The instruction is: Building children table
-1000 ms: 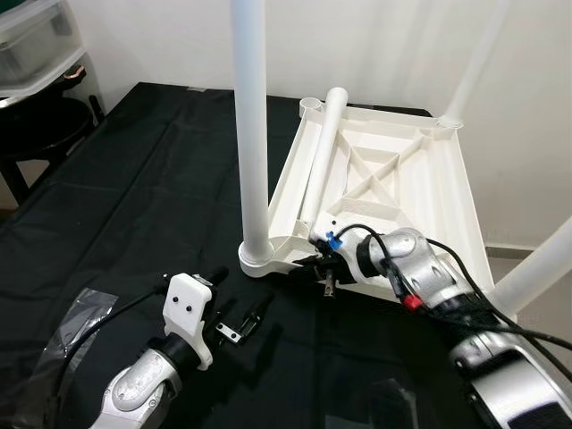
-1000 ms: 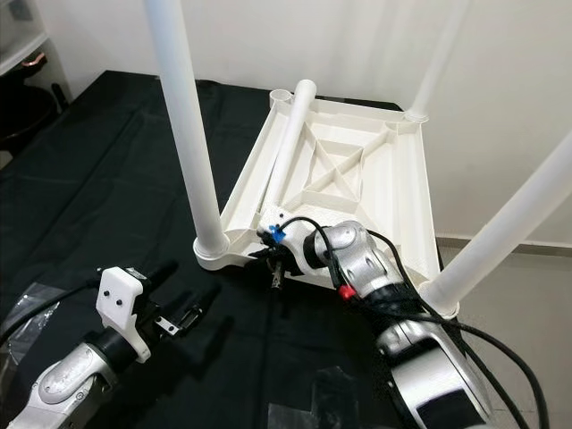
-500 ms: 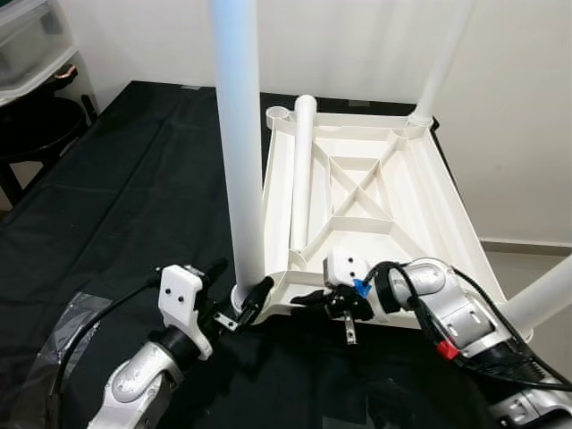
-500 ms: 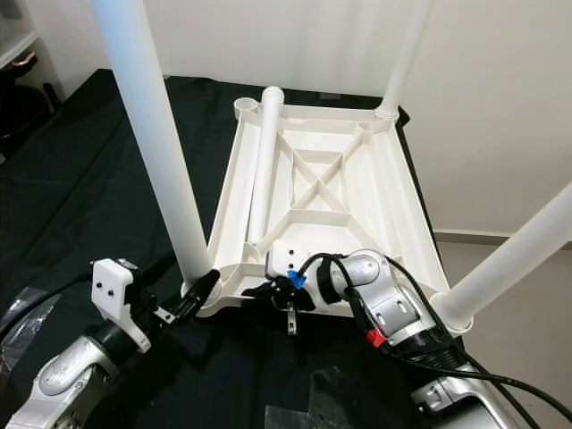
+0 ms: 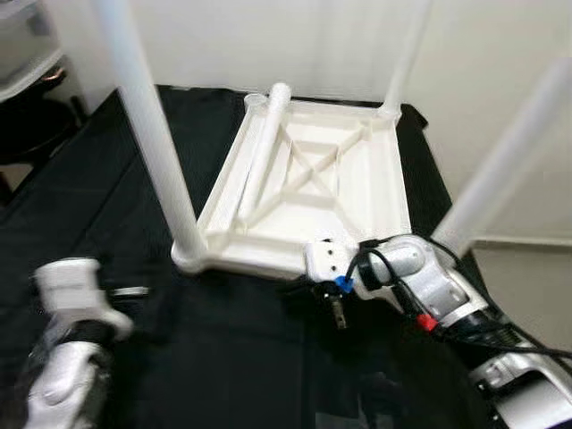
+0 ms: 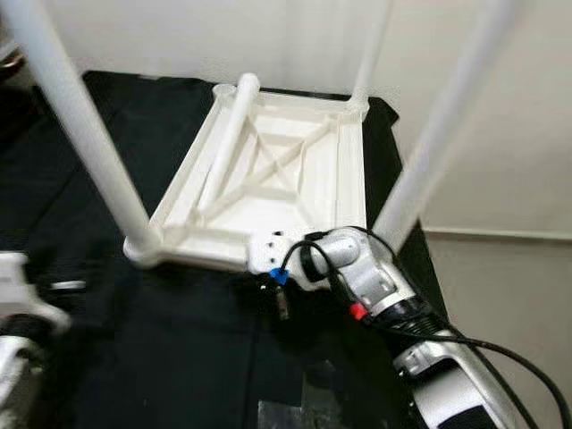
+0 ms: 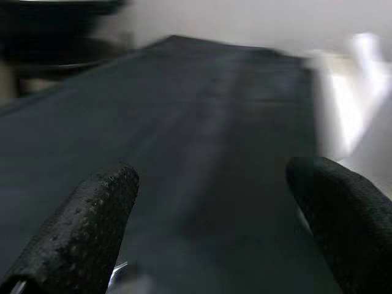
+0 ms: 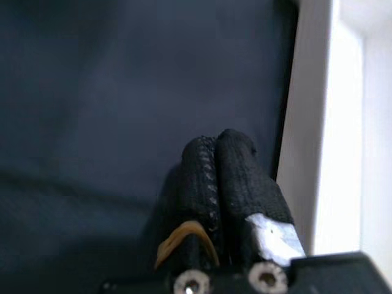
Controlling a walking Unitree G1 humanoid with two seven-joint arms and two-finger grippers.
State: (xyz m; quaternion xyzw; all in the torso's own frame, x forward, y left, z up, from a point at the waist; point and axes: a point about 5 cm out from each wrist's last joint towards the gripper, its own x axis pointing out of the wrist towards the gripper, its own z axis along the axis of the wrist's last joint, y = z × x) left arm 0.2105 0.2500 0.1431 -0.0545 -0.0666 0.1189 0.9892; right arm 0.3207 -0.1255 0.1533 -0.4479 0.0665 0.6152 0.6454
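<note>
The white table top (image 5: 357,192) lies upside down on a black cloth. Three white legs stand in its corners: near left (image 5: 152,143), far right (image 5: 404,54) and near right (image 5: 505,152). A fourth leg (image 5: 261,152) lies loose inside along the left rim, beside the empty far-left socket (image 5: 254,101). My right gripper (image 8: 217,147) is shut with nothing between its fingers, right beside the table's near rim (image 8: 315,122); its wrist (image 5: 326,261) sits at that rim. My left gripper (image 7: 214,174) is open over bare cloth, at the lower left (image 5: 76,299), apart from the table.
The black cloth (image 5: 232,357) spreads wide in front and to the left. A dark stool and drawers (image 5: 27,107) stand at the far left. A white wall is close behind, and pale floor (image 5: 527,277) begins past the cloth's right edge.
The table top has turned and slid left on the cloth, my right gripper staying at its near rim. My left gripper has pulled back from the near-left leg's base to the lower left.
</note>
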